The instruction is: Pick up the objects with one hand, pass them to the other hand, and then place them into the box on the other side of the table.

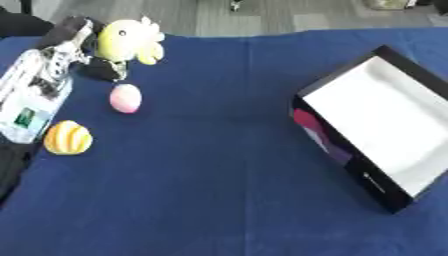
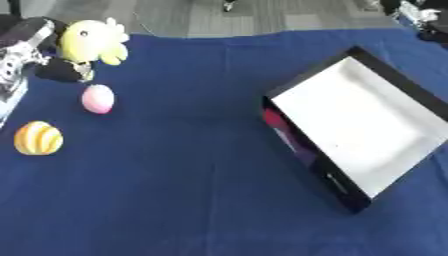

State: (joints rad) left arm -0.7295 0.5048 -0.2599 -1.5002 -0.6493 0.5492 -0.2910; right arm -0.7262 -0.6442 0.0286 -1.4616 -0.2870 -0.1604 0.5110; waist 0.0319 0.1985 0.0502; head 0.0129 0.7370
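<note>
A yellow plush toy (image 1: 129,40) is at the far left of the blue table. My left hand (image 1: 101,69) comes in from the left edge, and its dark fingers curl around the toy's near and left sides. A pink egg-shaped ball (image 1: 125,98) lies on the cloth just in front of the hand. Nearer still, a yellow ball with orange stripes (image 1: 67,138) lies beside my forearm. The black box (image 1: 338,150) with a white inside stands on the right, tilted, with nothing in it. My right hand shows only in the right eye view, at the top right corner.
My silver and black left forearm (image 1: 35,90) runs along the table's left edge. A broad stretch of blue cloth (image 1: 210,175) separates the toys from the box. Grey floor shows beyond the table's far edge.
</note>
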